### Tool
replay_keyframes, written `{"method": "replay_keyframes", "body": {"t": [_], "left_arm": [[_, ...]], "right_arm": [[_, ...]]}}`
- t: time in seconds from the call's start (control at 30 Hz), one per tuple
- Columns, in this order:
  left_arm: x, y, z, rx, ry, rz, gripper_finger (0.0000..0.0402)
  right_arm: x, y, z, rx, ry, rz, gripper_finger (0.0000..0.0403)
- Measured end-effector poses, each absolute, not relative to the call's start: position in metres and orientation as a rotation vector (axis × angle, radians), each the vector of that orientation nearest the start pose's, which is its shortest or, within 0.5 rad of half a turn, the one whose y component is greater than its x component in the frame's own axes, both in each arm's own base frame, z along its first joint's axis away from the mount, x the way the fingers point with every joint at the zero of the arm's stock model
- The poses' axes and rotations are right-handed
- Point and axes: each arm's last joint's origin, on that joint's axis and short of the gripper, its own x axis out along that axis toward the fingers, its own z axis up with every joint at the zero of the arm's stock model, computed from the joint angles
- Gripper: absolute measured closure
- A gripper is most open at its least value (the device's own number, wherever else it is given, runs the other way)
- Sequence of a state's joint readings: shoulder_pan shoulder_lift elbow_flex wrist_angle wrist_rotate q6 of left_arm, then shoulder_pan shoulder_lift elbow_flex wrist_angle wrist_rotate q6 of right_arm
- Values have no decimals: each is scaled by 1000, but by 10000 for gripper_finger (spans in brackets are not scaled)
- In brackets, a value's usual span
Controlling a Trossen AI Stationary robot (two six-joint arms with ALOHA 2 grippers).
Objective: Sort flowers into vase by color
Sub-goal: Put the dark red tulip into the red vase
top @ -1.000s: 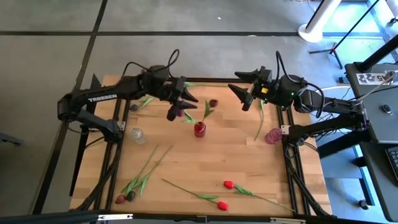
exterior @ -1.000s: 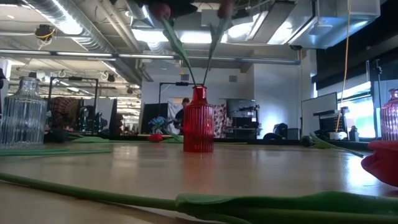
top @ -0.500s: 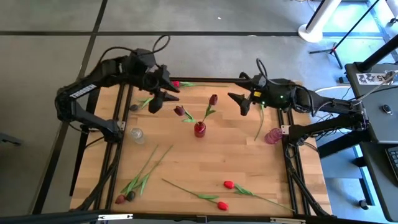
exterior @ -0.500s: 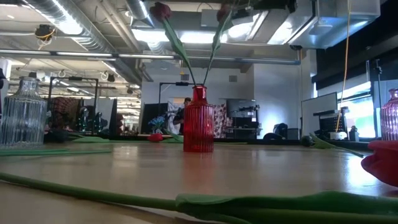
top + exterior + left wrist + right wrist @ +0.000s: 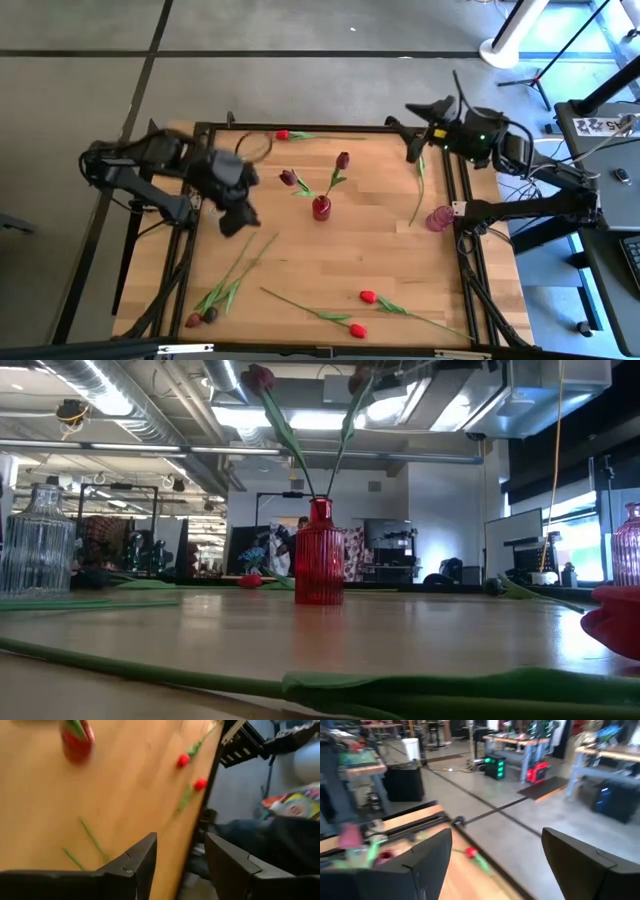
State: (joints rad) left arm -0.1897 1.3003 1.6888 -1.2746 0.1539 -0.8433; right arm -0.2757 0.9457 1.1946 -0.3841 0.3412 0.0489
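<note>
At the desk (image 5: 380,255) centre, the red vase (image 5: 321,208) holds 2 maroon flowers (image 5: 342,160), so the step in hand is judged to be fetching the next stem. The left gripper (image 5: 232,218) hangs empty with fingers apart near the clear vase (image 5: 38,540), over the stems lying at the front-left corner (image 5: 215,292); it needs to descend and close on 1 stem. The right gripper (image 5: 412,128) waits wide and empty at the far right edge.

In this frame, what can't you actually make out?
- Clear vase: in the high view the left gripper covers it.
- Red vase: blurred and cut by the left wrist view's edge.
- Flower heads at the near left corner: too small for colour.
</note>
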Motion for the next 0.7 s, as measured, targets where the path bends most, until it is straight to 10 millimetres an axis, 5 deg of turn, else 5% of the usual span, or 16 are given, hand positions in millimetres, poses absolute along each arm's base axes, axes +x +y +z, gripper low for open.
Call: {"method": "replay_keyframes", "body": {"t": [0.23,0.7], "left_arm": [[191,-106,429,-1075,1061,191,241],[208,-192,376,-1063,1358,377,241]], "right_arm": [[165,-61,428,-63,118,-640,95],[146,-54,433,1,77,-626,95]]}}
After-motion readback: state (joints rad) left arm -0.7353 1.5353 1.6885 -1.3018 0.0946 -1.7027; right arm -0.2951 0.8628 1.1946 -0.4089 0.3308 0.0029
